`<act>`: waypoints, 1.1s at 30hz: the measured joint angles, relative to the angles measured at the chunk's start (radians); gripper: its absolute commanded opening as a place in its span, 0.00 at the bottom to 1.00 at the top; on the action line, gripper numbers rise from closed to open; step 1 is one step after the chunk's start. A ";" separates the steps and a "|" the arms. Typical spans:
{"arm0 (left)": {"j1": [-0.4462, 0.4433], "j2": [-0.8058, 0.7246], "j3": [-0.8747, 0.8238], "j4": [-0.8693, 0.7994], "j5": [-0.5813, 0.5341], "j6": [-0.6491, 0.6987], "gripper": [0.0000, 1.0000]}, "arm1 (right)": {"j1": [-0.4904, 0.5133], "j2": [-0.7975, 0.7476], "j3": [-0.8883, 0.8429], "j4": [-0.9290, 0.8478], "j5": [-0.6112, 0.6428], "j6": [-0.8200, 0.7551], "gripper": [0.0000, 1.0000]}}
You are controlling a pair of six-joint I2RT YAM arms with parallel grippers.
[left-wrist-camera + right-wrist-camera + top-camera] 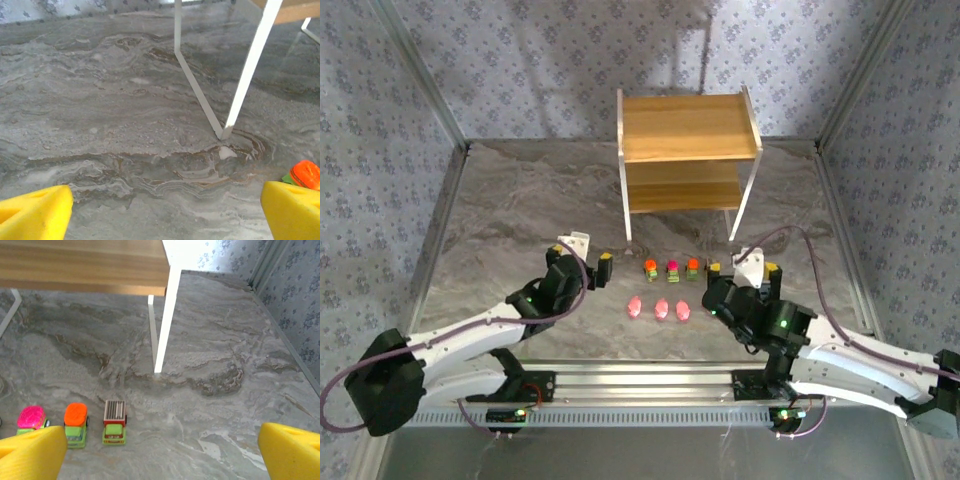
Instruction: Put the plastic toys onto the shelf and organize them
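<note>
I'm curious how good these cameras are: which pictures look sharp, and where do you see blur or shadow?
Top external view: soft, even light; the shelf throws a faint shadow on the back wall, and the pink toys are too small for detail. Left wrist view: the yellow claw fingers and the orange-topped toy at the edge look soft. Right wrist view: the three toy cars are fairly crisp.

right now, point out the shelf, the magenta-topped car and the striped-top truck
shelf (688, 127), top external view, upper board
magenta-topped car (31, 417), right wrist view, pink top
striped-top truck (114, 412), right wrist view, ribbed top
</note>
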 measured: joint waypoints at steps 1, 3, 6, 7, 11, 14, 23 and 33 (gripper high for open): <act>-0.004 0.010 0.004 -0.002 0.004 0.000 0.95 | 0.010 0.021 0.000 -0.005 -0.003 0.015 1.00; -0.010 0.028 0.013 -0.001 0.010 -0.001 0.95 | 0.036 0.062 -0.001 -0.009 -0.016 0.035 1.00; -0.010 0.051 0.030 -0.001 0.020 -0.005 0.95 | 0.071 0.092 -0.020 0.008 -0.058 0.043 0.96; -0.010 0.056 0.035 -0.001 0.023 -0.006 0.95 | 0.075 0.093 -0.031 0.016 -0.078 0.048 0.94; -0.010 0.068 0.048 -0.002 0.033 -0.008 0.95 | 0.075 0.074 -0.078 0.048 -0.155 0.060 0.89; -0.010 0.070 0.054 -0.001 0.034 -0.008 0.95 | 0.073 0.034 -0.136 0.071 -0.226 0.075 0.86; -0.010 0.100 0.065 -0.004 0.050 -0.008 0.95 | 0.020 0.017 -0.232 0.097 -0.383 0.146 0.73; -0.010 0.127 0.083 -0.020 0.060 -0.008 0.95 | -0.064 0.090 -0.233 0.143 -0.504 0.143 0.72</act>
